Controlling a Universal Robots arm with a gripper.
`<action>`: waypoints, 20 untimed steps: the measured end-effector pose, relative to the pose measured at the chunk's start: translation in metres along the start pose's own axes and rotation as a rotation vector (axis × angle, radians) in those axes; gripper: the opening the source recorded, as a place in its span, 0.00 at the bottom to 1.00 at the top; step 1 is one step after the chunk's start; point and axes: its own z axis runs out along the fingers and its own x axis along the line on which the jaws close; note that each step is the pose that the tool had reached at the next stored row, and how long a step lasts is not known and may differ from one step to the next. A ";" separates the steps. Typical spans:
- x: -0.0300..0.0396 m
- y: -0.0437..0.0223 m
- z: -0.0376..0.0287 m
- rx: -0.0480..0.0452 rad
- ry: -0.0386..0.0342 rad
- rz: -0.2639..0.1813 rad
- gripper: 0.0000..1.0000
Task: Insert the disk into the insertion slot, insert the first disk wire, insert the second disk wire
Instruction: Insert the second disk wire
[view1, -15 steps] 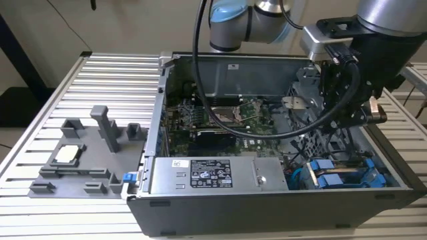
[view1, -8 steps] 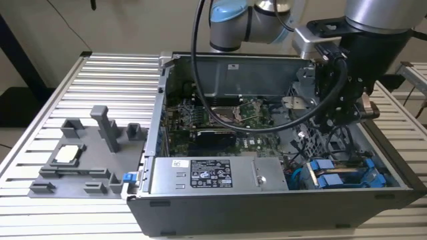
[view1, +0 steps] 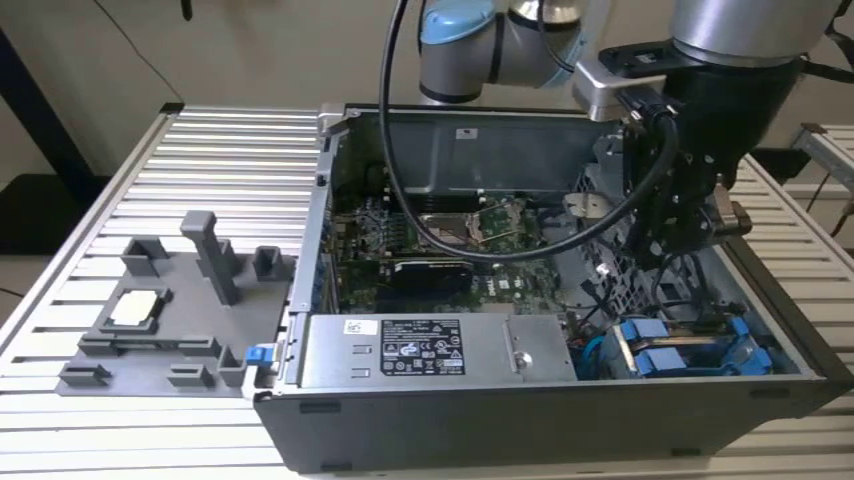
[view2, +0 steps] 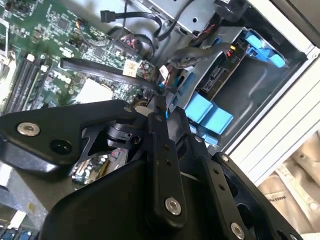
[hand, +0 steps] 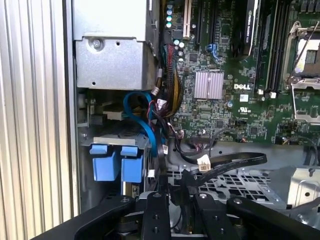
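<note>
One disk (view2: 220, 75) sits inside the insertion slot (view2: 255, 97), in the corner of the case on the exterior view's right. The end that shows is dark and has a connector port. Bright blue carrier plastic frames it, and two blue tabs (view2: 207, 114) stick out at the front of the bay. The same tabs appear in the first wrist view, against the grey metal of the slot.

Claw (view2: 161, 107) is near the bay's mouth, fingers drawn narrow but not yet closed on a thin dark wire (hand: 163, 165). The wire leads off toward the wire bundle beside the motherboard (hand: 235, 75). In the exterior view the claw (view1: 678, 235) is down inside the computer case (view1: 534, 420), among cables.

Around it: a flat black cable (hand: 235, 161) with a white label lies across, just beside the claw. A blue cable (hand: 147, 125) and black wires crowd between bay and board. Power-supply box (view1: 420, 350) lies next to the slot. The case stands on a slatted desk (view1: 227, 160). A grey fixture tray (view1: 160, 300) sits right beside the case on the exterior view's left.
</note>
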 end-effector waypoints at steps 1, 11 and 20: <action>-0.0006 0.0003 0.0007 0.0053 0.0044 0.000 0.27; -0.0033 0.0048 0.0052 0.0412 0.0075 0.001 0.27; -0.0035 0.0067 0.0064 0.0412 0.0076 0.001 0.27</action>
